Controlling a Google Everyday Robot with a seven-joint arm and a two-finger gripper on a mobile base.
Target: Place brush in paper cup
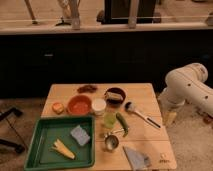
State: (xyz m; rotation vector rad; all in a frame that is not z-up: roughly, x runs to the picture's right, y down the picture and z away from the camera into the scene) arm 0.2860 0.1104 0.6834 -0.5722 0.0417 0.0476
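The brush (143, 115) lies flat on the right part of the wooden table (150, 142), with its round pale head toward the middle and its dark-tipped handle pointing to the front right. The white paper cup (99, 106) stands upright near the table's middle, to the left of the brush head and next to the orange bowl (79, 105). My white arm (187, 85) is off the table's right side. My gripper (170, 118) hangs high beside the right table edge, apart from the brush and holding nothing that I can see.
A green tray (45, 131) at the front left holds a grey-blue sponge (80, 135) and a yellow item (62, 148). A yellow-green cup (110, 120), a green pepper (123, 125), a metal cup (111, 143) and a dark bowl (115, 95) are around the middle, and a grey cloth (135, 158) is at the front edge, right of the middle.
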